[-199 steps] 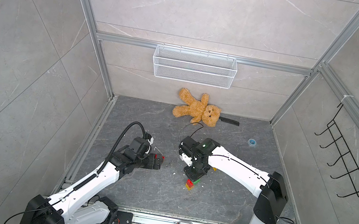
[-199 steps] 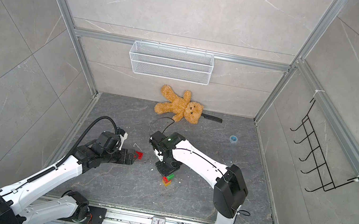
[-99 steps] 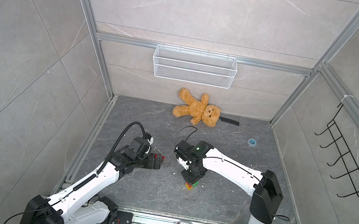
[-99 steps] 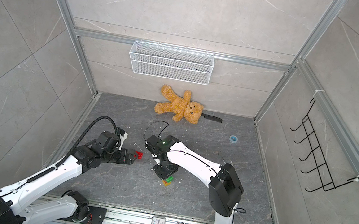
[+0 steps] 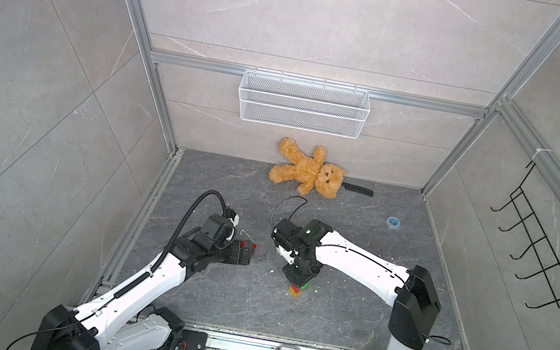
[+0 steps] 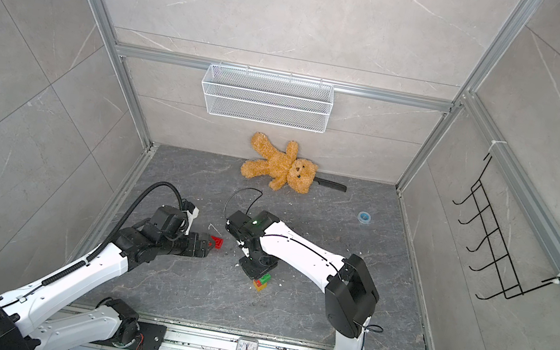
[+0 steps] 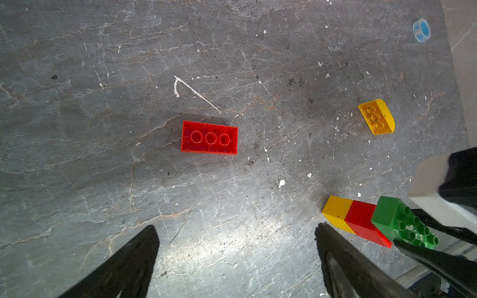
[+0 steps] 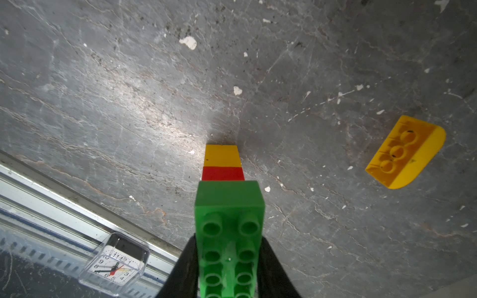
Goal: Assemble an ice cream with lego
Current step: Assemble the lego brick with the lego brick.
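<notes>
The right arm has swung slightly toward the left arm. The right gripper (image 8: pixel 229 249) stays clamped on the long green studded plastic brick (image 8: pixel 229 203) topping the yellow-and-red stem (image 8: pixel 222 165) on the grey stone floor (image 8: pixel 103 103). The left gripper (image 7: pixel 236 228), jaws wide apart, hovers over the loose red plastic brick (image 7: pixel 209 137), likely the next layer.

Light: bright, even, overhead | Glare: pale sheen on grey floor (image 7: pixel 227 232) in both wrist views | Shadows: soft, around red brick (image 7: pixel 209 137) | Focus: right arm (image 7: pixel 428 185) blurred near lens | Edges: top views bowed
</notes>
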Robot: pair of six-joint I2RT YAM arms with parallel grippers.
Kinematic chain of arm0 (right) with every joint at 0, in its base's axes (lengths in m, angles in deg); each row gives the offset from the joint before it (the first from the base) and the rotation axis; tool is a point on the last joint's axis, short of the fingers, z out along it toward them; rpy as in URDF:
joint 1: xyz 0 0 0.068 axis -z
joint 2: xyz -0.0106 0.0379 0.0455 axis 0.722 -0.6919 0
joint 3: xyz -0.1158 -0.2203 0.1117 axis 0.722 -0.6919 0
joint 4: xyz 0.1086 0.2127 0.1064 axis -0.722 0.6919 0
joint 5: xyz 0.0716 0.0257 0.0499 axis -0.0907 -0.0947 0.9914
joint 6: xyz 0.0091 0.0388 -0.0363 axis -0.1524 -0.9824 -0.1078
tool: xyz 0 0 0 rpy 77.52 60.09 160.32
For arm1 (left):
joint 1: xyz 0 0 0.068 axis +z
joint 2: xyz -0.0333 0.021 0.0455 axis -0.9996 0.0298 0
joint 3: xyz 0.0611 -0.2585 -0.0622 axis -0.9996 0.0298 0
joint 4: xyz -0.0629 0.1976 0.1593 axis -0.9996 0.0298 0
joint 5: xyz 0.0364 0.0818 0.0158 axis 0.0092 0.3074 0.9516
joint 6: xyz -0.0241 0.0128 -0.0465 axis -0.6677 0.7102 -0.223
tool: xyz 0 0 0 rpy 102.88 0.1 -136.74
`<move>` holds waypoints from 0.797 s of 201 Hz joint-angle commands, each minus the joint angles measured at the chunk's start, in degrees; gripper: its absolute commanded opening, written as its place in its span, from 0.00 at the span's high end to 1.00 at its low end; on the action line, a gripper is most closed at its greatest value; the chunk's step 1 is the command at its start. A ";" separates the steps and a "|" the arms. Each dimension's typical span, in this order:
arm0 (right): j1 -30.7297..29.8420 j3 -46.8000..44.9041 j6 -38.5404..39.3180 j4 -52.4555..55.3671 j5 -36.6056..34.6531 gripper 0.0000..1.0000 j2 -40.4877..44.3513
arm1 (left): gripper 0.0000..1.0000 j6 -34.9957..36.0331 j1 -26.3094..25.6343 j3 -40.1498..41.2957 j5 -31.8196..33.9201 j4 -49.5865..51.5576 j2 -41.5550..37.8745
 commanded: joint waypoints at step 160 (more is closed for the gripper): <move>1.00 -4.08 6.06 -1.44 5.20 1.00 -5.99 | 0.03 0.09 0.16 -2.37 1.61 2.46 -2.40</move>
